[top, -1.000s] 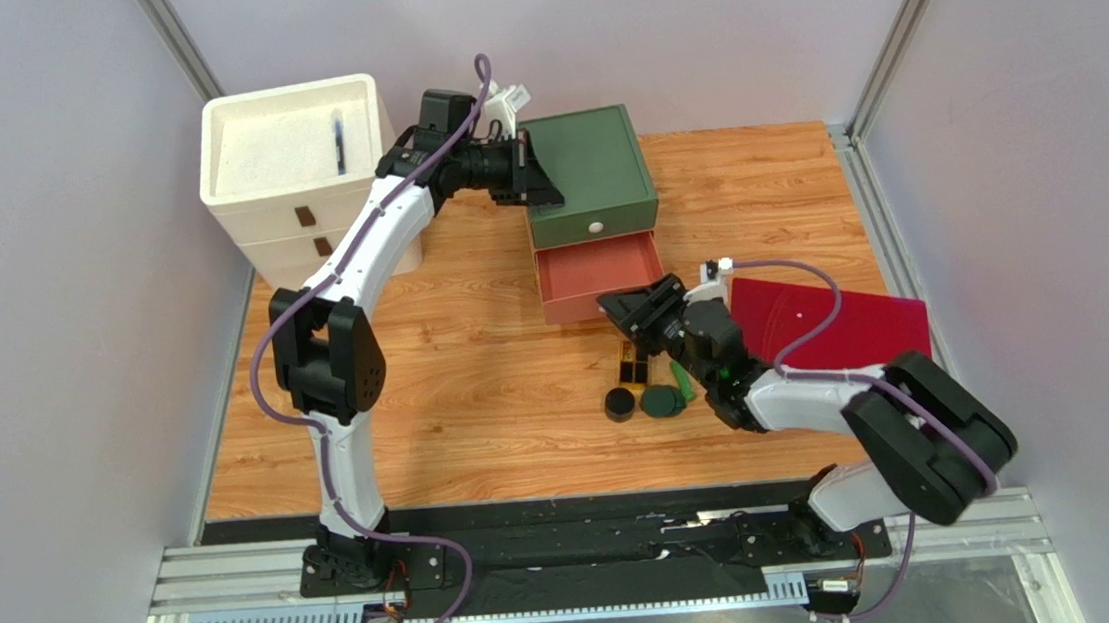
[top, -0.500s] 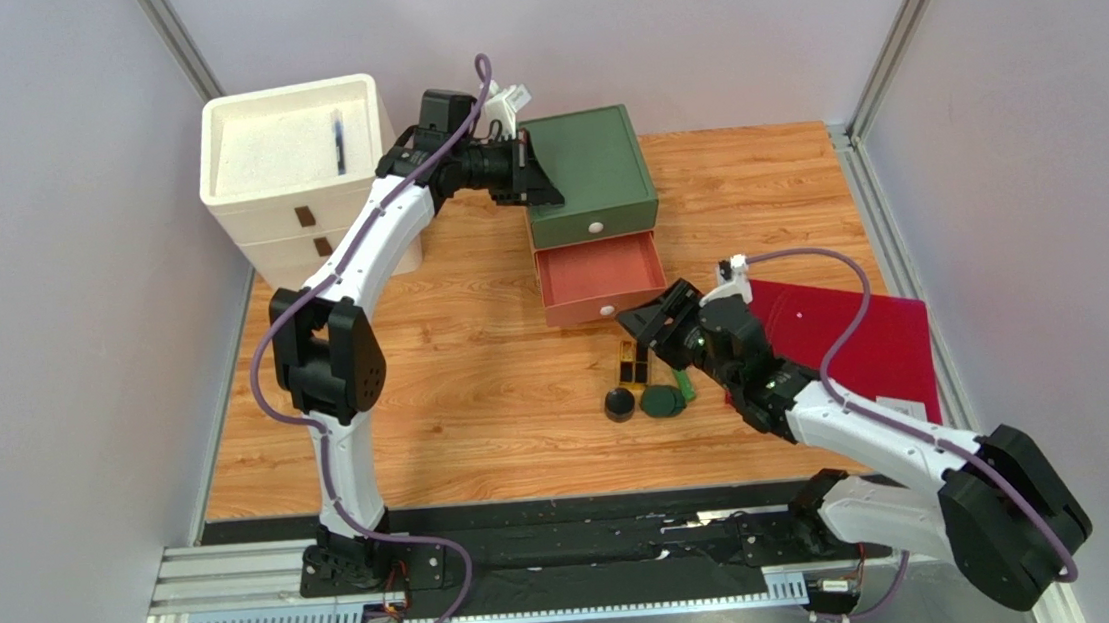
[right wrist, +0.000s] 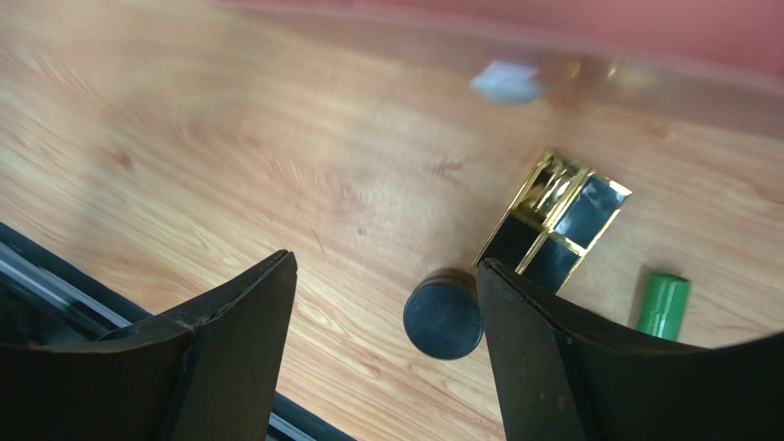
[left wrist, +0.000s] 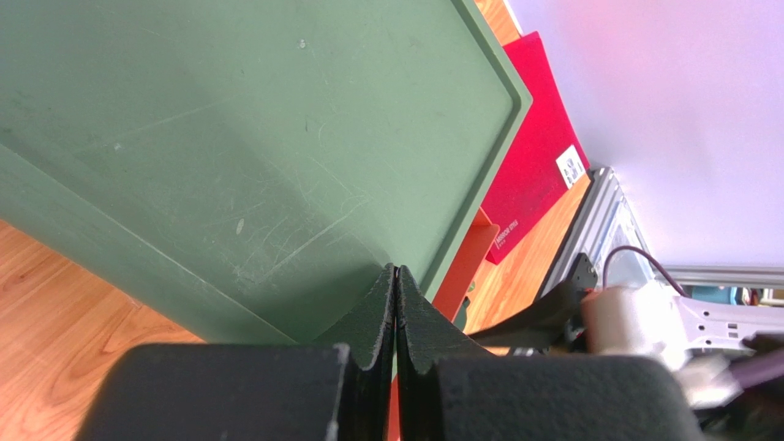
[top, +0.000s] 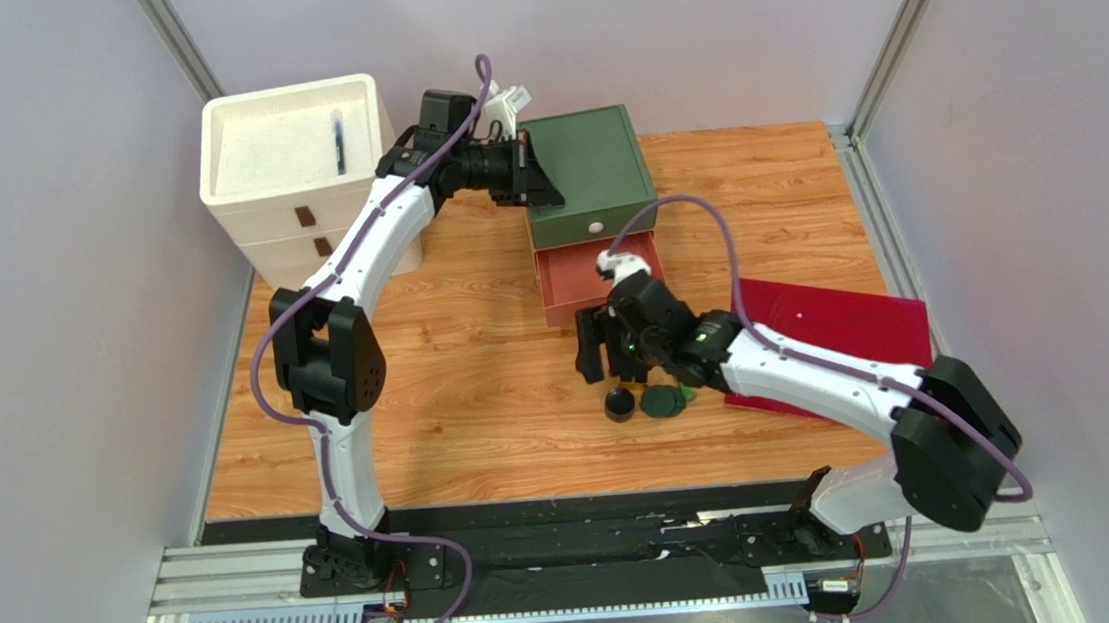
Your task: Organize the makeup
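Now the right fingers (right wrist: 230, 322) hang spread wide above the round black jar (right wrist: 443, 319) on the tabletop (right wrist: 230, 165); best centre over it, clear of the black-and-gold case (right wrist: 552, 230) just beside it. Left fingers (left wrist: 373, 312) are pressed together.

Black-and-gold case (right wrist: 555, 233) crowds the round black jar (right wrist: 443, 319); bare table (right wrist: 276, 184) lies opposite.

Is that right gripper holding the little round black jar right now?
No, the right gripper is open and empty, and the round black jar sits on the wooden table below it.
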{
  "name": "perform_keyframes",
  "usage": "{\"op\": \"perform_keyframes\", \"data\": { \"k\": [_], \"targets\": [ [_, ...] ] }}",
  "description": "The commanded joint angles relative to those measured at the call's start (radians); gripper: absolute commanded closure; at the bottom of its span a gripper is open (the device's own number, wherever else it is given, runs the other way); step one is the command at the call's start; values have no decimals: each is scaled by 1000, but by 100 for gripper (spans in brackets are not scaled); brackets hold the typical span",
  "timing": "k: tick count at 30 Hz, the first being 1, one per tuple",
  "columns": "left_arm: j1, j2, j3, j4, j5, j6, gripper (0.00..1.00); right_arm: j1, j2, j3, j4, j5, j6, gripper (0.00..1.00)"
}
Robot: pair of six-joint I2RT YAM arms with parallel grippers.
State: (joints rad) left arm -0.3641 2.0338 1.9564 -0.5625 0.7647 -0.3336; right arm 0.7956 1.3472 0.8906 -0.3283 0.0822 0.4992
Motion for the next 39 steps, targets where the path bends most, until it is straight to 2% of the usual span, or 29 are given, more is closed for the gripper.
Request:
{"op": "perform_keyframes", "data": {
  "k": [1, 7, 16, 25, 31, 35, 39],
  "targets": [
    [5, 19, 22, -34, 8, 36, 100, 85, 94, 51, -123, 28, -105, 25],
    [5, 19, 15, -36, 12, 39, 100, 165, 178, 103, -204, 96, -158, 26],
    [5, 6, -10, -31, 13, 41, 100, 177, 254, 111, -215, 139, -174, 28],
    [5, 2, -36, -24, 18, 41, 100, 179, 254, 110, -281, 185, -157, 30],
    [5, 5, -37, -23, 18, 42, 100, 177, 267, 91, -256, 162, -157, 30],
    [5, 6, -44, -23, 19, 42, 100, 177, 297, 85, -235, 151, -177, 36],
    [5, 9, -47, -27, 24, 44, 100, 177, 309, 74, -199, 149, -186, 36]
  ]
}}
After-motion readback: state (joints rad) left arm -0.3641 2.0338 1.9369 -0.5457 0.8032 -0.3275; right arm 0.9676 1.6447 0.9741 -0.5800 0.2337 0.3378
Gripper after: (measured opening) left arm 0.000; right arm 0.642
